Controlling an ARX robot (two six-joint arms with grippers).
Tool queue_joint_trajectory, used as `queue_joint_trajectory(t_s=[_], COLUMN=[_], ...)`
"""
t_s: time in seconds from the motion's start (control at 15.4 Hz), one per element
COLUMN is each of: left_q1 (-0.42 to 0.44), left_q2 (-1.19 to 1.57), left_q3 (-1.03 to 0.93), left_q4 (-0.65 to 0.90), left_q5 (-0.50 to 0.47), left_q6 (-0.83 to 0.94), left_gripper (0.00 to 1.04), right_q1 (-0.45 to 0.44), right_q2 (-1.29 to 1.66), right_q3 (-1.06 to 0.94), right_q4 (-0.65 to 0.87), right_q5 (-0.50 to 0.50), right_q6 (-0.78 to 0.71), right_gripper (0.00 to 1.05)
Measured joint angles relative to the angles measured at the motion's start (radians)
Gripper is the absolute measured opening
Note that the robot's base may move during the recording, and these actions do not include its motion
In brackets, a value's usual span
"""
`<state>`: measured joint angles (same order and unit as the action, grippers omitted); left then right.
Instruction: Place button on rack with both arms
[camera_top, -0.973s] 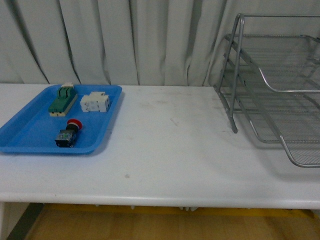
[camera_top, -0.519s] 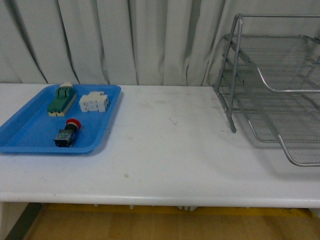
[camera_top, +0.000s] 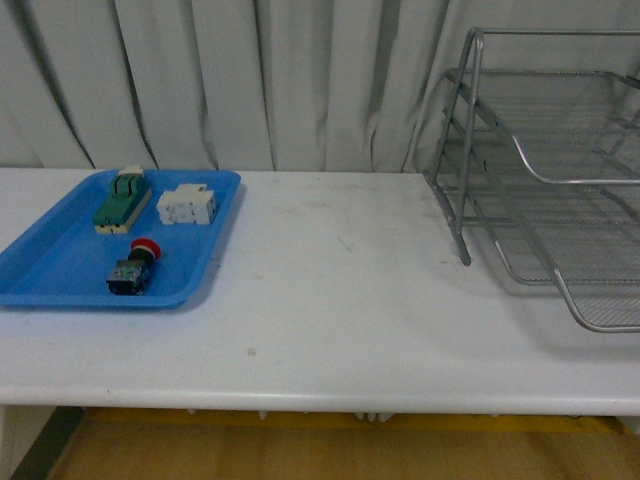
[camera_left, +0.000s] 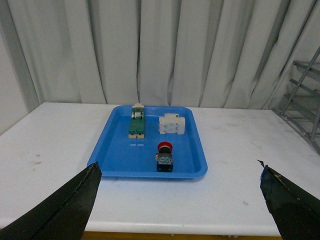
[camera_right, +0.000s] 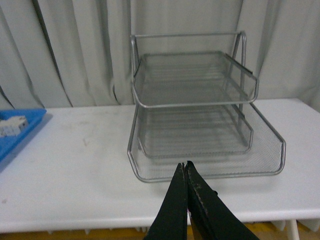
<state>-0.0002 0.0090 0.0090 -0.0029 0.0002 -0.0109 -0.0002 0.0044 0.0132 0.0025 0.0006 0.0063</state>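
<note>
Button (camera_top: 135, 268) lies on its side in the blue tray (camera_top: 60, 262), near the tray's front rim, at the left end of the table (camera_top: 330, 290), red cap toward the back edge. Green switch block (camera_top: 124, 198) and white component (camera_top: 189, 205) sit behind it in the same tray. Rack (camera_top: 470, 150) stands at the table's right end, well apart from the tray. Left tool (camera_left: 178, 167) is spread wide apart, holding nothing, facing the tray. Right tool (camera_right: 183, 166) has its fingers pressed together, nothing between them, facing the rack's front.

blue tray (camera_top: 60, 270), green switch (camera_top: 124, 199), white component (camera_top: 188, 205)
</note>
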Motion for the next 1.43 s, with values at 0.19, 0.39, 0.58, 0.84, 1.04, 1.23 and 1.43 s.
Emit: queue_joint_trajectory(t_s=[0.19, 0.39, 0.58, 0.84, 1.04, 1.23, 1.43], left_q1=[0.0, 0.0, 0.0, 0.0, 0.0, -0.053, 0.033], left_q2=[0.0, 0.0, 0.0, 0.0, 0.0, 0.14, 0.476], left_q3=[0.0, 0.0, 0.0, 0.0, 0.0, 0.112, 0.325], left_q4=[-0.001, -0.001, -0.001, -0.001, -0.001, -0.273, -0.214], left_q5=[0.0, 0.0, 0.0, 0.0, 0.0, -0.089, -0.009], left_q6=[0.0, 0.0, 0.0, 0.0, 0.0, -0.101, -0.274], left_gripper=[0.98, 0.98, 0.98, 0.98, 0.98, 0.98, 0.98], right_q1=[0.0, 0.0, 0.0, 0.0, 0.0, 0.0, 0.0], right_q2=[0.0, 0.0, 0.0, 0.0, 0.0, 0.0, 0.0], right_q3=[-0.002, -0.002, -0.002, -0.002, -0.002, -0.002, -0.002], right_q4=[-0.005, -0.005, -0.005, -0.005, -0.005, -0.005, -0.006], right_q5=[0.0, 0.0, 0.0, 0.0, 0.0, 0.0, 0.0], right_q6=[0.0, 0.0, -0.001, -0.001, -0.001, -0.001, -0.001], right_gripper=[0.02, 0.02, 0.33, 0.82, 0.98, 0.98, 0.98])
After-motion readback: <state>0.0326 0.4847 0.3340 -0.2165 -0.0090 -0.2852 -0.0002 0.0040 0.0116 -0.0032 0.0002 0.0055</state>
